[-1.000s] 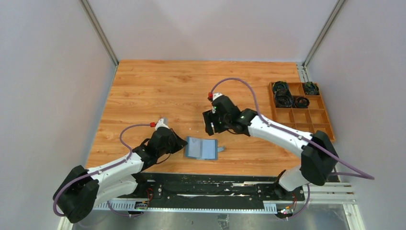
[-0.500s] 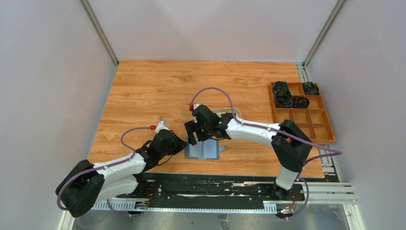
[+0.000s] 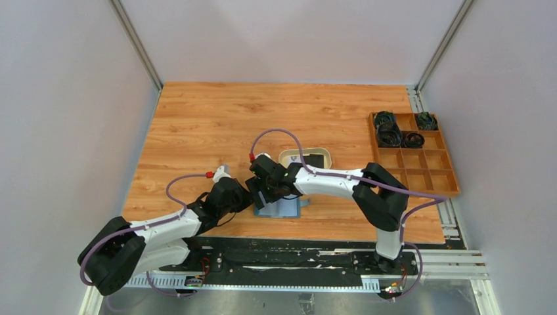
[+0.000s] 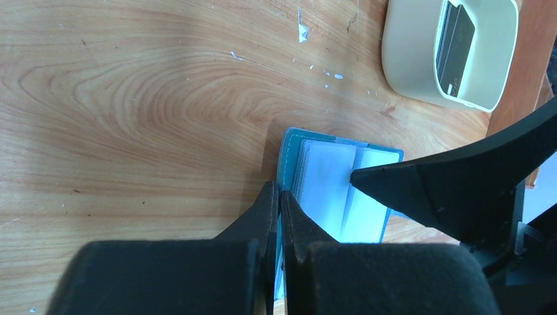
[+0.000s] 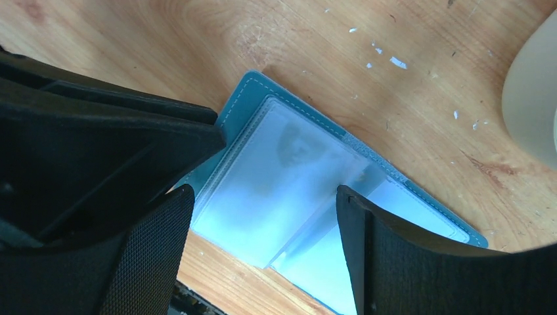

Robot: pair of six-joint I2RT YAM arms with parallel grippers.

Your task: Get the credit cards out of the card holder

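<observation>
The teal card holder (image 3: 284,210) lies open and flat on the wooden counter (image 3: 217,125), near its front edge, between the 2 arms. Its clear plastic sleeves (image 5: 282,177) face up, with something pale behind them. Whether those are cards cannot be told.

The left gripper (image 3: 248,200) sits low at the holder's left edge. Its fingers (image 4: 266,210) are pressed together with their tips right at the teal cover. The left wrist view does not settle whether a thin edge of the cover is nipped between them.

The right gripper (image 3: 265,194) hangs over the open holder with its fingers (image 5: 154,236) spread wide. The sleeves lie in the gap between them, and neither finger grips anything.

Just behind the holder stands a beige oval tray (image 3: 289,156) holding a black credit card (image 3: 314,160) and a pale one; the black one leans against the tray's inner wall in the left wrist view.

At the counter's right edge stands a brown compartment organizer (image 3: 430,176), with coiled dark cables (image 3: 388,135) in its far compartments.
</observation>
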